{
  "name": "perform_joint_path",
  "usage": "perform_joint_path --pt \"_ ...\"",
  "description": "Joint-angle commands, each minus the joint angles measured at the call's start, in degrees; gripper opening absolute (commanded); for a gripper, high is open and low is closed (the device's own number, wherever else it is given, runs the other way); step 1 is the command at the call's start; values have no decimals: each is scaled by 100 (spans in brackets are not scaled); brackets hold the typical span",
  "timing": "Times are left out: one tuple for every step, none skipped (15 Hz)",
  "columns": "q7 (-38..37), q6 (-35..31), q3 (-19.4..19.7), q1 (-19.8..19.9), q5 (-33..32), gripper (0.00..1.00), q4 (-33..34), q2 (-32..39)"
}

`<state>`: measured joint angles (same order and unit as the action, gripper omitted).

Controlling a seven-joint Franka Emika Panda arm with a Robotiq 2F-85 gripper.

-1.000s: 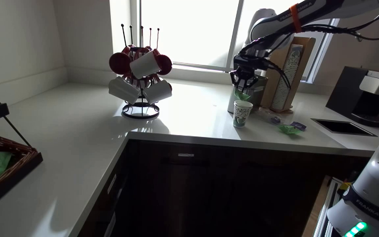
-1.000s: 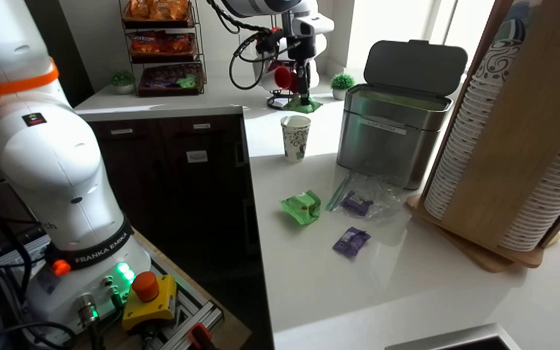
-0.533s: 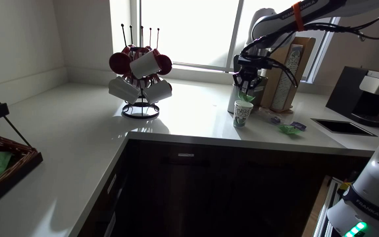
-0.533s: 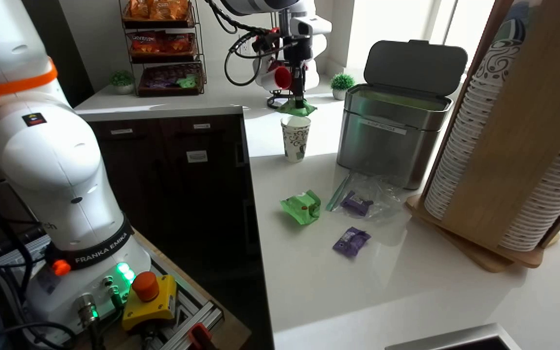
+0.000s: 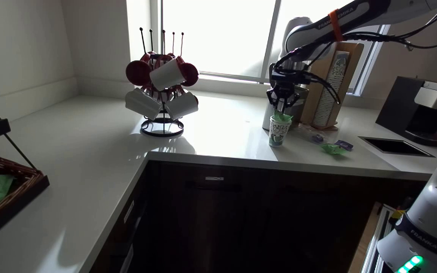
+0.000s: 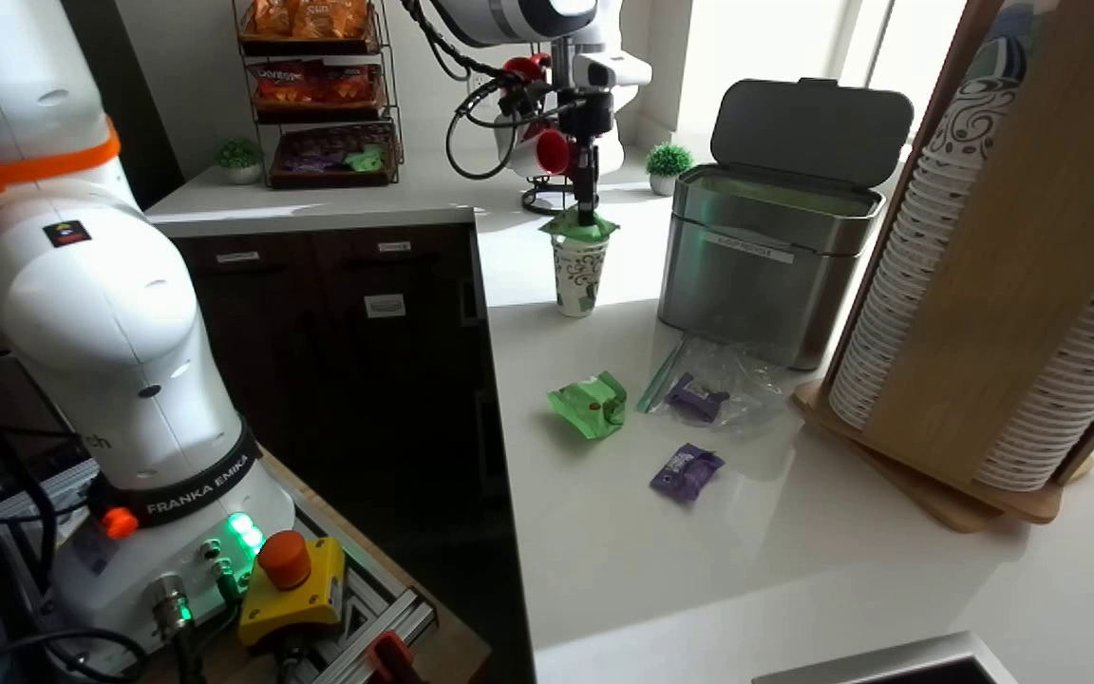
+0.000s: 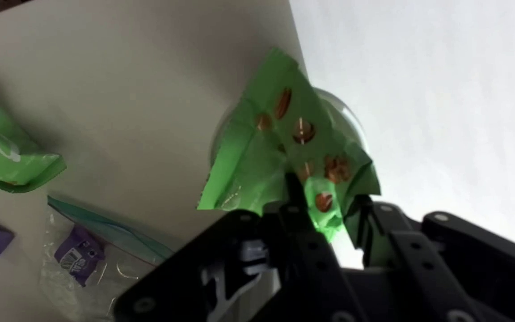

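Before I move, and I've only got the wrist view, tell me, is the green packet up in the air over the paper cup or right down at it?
Observer: Right down at it: in both exterior views, no gap shows between the green packet in the gripper and the mouth of the paper cup.

Operator: Okay, and how is the cup standing?

Observer: Upright on the counter; its whole patterned side shows in an exterior view.

Operator: Anything tall near it?

Observer: Yes, a metal bin stands close by, apart from the cup, with its lid raised.
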<state>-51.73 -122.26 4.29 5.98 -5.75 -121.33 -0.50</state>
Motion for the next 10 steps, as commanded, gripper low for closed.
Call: perform_joint_path --pt "49 196 3 -55 -124 6 100 97" --pt "67 240 -3 -64 -147 6 94 99" --pt "41 258 -8 -72 -197 6 96 97" --pt "38 277 -13 -84 -236 6 96 91" --pt "24 289 -18 -91 -292 6 68 68" --pt "19 325 -24 -100 -363 6 73 63" --pt "4 332 -24 -107 -440 32 70 53" --pt "15 345 -25 -110 -474 51 79 49" --pt "11 325 -22 -110 -500 58 71 36" --pt "30 274 -18 -108 -509 65 51 5"
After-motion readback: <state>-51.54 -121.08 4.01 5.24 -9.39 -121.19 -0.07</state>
